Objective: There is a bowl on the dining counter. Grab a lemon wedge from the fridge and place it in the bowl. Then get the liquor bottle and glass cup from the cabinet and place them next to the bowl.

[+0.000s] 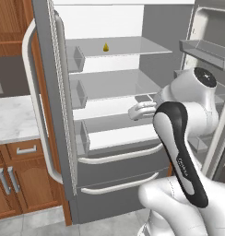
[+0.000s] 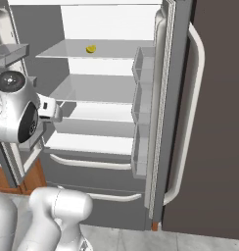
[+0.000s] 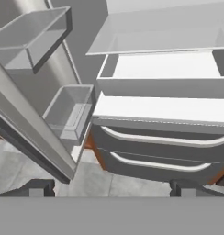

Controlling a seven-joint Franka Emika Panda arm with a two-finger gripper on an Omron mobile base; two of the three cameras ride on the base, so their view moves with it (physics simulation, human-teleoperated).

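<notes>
left base view: tiny yellow lemon wedge (image 1: 106,47)

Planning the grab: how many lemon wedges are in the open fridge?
1. The lemon wedge sits alone on the top shelf of the fridge, toward the front. Door bins might hide others.

Glossy white rounded arm (image 1: 188,99) with black elbow cover and dark round joint cap.
</notes>
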